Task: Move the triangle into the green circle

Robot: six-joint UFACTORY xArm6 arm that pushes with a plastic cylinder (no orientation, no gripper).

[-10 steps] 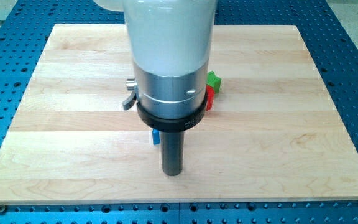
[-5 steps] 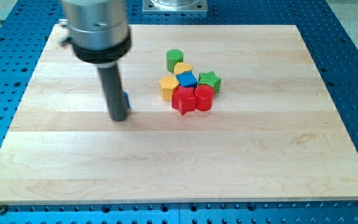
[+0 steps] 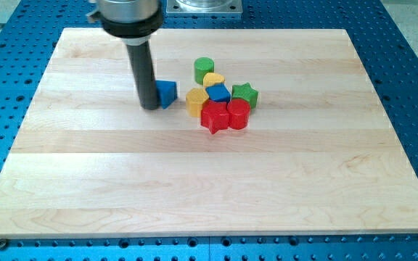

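Note:
My tip point(image 3: 149, 107) rests on the board against the left side of the blue triangle point(image 3: 167, 93). The green circle point(image 3: 204, 69) stands to the right of the triangle and a little nearer the view's top, at the top of a tight cluster of blocks. A gap of bare board separates the triangle from that cluster.
The cluster holds a yellow heart point(image 3: 213, 80), a yellow hexagon point(image 3: 197, 102), a blue cube point(image 3: 219, 93), a green star point(image 3: 244, 95), a red star point(image 3: 214, 117) and a red cylinder point(image 3: 238, 114). The wooden board point(image 3: 85, 181) lies on a blue perforated table.
The rod has moved up and to the right, and the blue triangle has slid with it toward the cluster. The cluster has not moved.

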